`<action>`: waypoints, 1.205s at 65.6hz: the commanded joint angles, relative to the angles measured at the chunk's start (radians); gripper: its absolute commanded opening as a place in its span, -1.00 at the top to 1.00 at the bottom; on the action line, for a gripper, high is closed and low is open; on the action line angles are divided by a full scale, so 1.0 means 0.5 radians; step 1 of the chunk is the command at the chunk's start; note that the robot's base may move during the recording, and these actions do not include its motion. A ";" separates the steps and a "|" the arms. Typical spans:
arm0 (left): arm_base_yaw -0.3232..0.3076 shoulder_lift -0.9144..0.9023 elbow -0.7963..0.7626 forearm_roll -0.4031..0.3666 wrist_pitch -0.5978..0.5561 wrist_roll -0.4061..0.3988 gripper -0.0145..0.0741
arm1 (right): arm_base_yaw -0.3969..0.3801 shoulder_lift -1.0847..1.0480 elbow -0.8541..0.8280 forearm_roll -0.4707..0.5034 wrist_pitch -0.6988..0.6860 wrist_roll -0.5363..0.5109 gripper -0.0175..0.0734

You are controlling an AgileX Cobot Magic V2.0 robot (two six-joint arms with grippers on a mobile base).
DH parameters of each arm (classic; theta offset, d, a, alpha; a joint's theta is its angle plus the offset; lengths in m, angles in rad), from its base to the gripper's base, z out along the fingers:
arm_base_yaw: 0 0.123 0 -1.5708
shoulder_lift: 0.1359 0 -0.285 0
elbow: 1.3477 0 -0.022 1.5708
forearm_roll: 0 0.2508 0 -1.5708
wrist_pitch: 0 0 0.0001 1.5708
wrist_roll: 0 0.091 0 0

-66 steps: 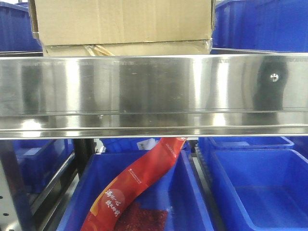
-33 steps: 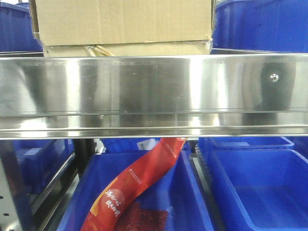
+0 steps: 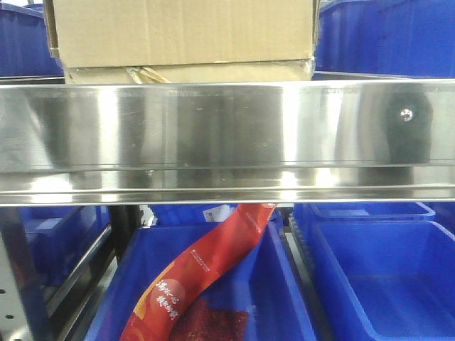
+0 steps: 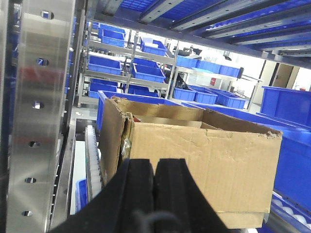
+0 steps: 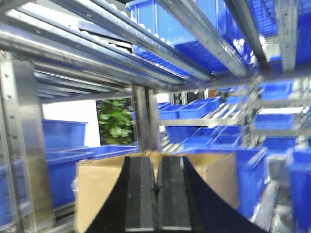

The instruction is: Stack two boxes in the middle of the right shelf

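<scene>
I see the cardboard box [image 3: 181,32] sitting on the steel shelf [image 3: 227,135], its top cut off by the frame; its lower wall [image 3: 188,73] beneath the folded-down flap shows only as a thin strip. Blue bins [image 3: 377,277] sit below, one holding a red packet [image 3: 206,270]. My left gripper [image 4: 154,182] and right gripper [image 5: 156,187] both have pads pressed together, holding nothing, each facing a box.
</scene>
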 commanded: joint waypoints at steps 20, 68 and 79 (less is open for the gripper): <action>0.006 -0.013 -0.002 -0.008 -0.040 -0.007 0.92 | -0.738 -0.216 0.726 0.607 -0.316 -0.929 0.97; 0.006 -0.017 -0.002 -0.008 -0.037 -0.007 0.92 | -0.871 -0.637 1.208 0.607 -0.141 -0.759 0.97; 0.006 -0.017 -0.002 -0.008 -0.037 -0.007 0.92 | -0.871 -0.637 1.208 0.607 -0.141 -0.759 0.97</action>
